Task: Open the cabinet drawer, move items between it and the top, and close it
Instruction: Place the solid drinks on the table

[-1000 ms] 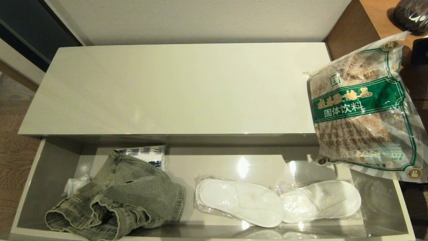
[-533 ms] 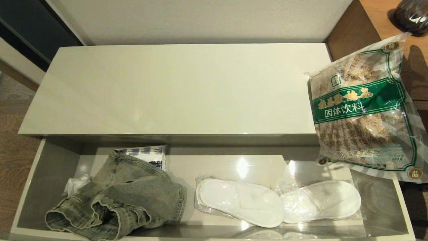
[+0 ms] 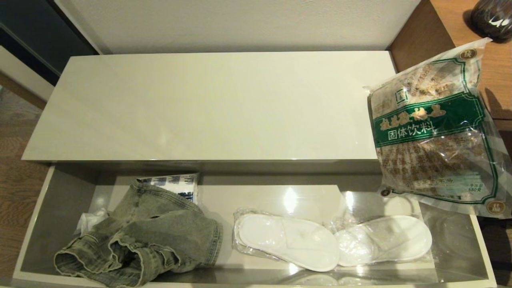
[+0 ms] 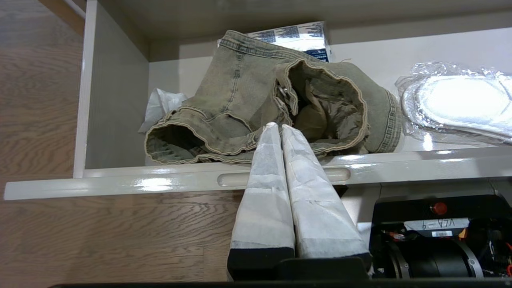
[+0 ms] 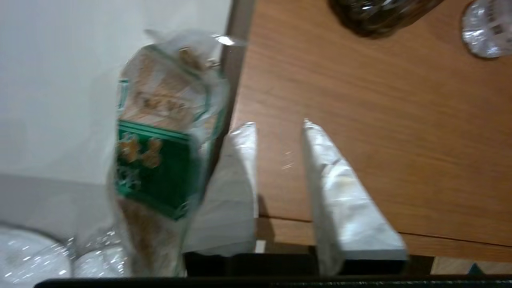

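Drawer (image 3: 60,208) open. Bag (image 3: 434,128) leans at top (image 3: 208,108) right end, overhanging drawer. Right pincer (image 5: 280,124) open beside it, empty. Left pincer (image 4: 279,127) closed, empty, facing denim (image 4: 260,100) in drawer.

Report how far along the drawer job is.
Done: the cabinet drawer is open. The bag of granules leans at the right end of the top, right gripper open beside it. Left: denim garment lies in the drawer, with the left gripper shut in front of it; closing.
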You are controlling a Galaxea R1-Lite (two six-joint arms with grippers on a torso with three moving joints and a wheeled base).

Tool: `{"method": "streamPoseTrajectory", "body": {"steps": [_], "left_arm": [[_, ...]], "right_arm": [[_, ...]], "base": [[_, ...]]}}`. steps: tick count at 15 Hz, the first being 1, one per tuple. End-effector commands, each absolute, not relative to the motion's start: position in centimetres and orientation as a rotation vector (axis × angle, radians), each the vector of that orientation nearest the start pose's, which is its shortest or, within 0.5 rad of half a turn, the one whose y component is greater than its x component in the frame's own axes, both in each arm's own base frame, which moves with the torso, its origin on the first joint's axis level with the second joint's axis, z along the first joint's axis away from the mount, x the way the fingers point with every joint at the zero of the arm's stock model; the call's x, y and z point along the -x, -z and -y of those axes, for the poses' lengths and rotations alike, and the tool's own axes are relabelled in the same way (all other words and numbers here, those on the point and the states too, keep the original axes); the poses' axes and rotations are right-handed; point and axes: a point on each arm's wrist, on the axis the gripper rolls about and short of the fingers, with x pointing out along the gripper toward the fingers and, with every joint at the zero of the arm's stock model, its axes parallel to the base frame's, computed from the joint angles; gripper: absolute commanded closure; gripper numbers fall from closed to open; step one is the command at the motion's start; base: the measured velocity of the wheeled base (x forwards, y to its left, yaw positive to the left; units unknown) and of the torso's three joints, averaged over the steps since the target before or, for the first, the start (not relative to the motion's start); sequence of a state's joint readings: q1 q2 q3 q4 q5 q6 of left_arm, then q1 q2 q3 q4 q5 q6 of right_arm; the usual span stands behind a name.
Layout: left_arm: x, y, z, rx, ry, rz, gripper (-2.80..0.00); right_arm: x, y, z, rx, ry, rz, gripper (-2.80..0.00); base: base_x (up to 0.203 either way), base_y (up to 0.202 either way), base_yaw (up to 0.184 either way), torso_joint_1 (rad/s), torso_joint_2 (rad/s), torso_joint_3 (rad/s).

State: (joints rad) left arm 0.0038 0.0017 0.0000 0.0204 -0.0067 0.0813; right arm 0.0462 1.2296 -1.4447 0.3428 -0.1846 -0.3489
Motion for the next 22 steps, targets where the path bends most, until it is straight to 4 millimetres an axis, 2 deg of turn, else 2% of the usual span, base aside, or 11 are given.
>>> {"method": "streamPoseTrajectory", "body": {"steps": [1, 3, 4, 6, 8, 9, 16, 19, 20, 22], "left_arm": [[2.3, -7.3, 0.0, -0.081, 0.004, -0.021, 0.00], [2.3, -7.3, 0.0, -0.081, 0.004, -0.021, 0.00], [2.3, -7.3, 0.0, -0.081, 0.004, -0.021, 0.00], [2.3, -7.3, 0.0, -0.081, 0.004, -0.021, 0.00], [2.3, -7.3, 0.0, -0.081, 0.004, -0.021, 0.00], [2.3, -7.3, 0.0, -0.080, 0.003, -0.021, 0.00], [2.3, -7.3, 0.0, -0.082, 0.005, -0.022, 0.00], [2.3, -7.3, 0.0, -0.083, 0.005, -0.023, 0.00], [2.3, -7.3, 0.0, -0.083, 0.004, -0.023, 0.00], [2.3, -7.3, 0.0, -0.081, 0.004, -0.021, 0.00]], "right_arm": [[-15.8, -36.9, -0.8, 0.332, 0.074, -0.218, -2.80], [-16.0, -36.6, -0.9, 0.320, 0.071, -0.233, -2.80], [-16.8, -36.2, -1.0, 0.302, 0.066, -0.252, -2.80], [-19.4, -35.1, -1.3, 0.269, 0.063, -0.296, -2.80], [-21.8, -34.8, -1.5, 0.239, 0.071, -0.262, -2.80], [-22.4, -34.7, -2.0, 0.233, 0.058, -0.249, -2.80], [-23.1, -33.3, -3.7, 0.244, -0.008, -0.274, -2.80], [-23.5, -33.1, -4.0, 0.250, 0.020, -0.233, -2.80], [-23.7, -32.7, -4.4, 0.257, 0.016, -0.229, 0.00], [-23.7, -32.5, -4.7, 0.275, 0.018, -0.235, 0.00]], "base": [[0.000, 0.000, 0.000, 0.000, 0.00, 0.000], [0.000, 0.000, 0.000, 0.000, 0.00, 0.000], [0.000, 0.000, 0.000, 0.000, 0.00, 0.000], [0.000, 0.000, 0.000, 0.000, 0.00, 0.000], [0.000, 0.000, 0.000, 0.000, 0.00, 0.000], [0.000, 0.000, 0.000, 0.000, 0.00, 0.000], [0.000, 0.000, 0.000, 0.000, 0.00, 0.000], [0.000, 0.000, 0.000, 0.000, 0.00, 0.000], [0.000, 0.000, 0.000, 0.000, 0.00, 0.000], [0.000, 0.000, 0.000, 0.000, 0.00, 0.000]]}}
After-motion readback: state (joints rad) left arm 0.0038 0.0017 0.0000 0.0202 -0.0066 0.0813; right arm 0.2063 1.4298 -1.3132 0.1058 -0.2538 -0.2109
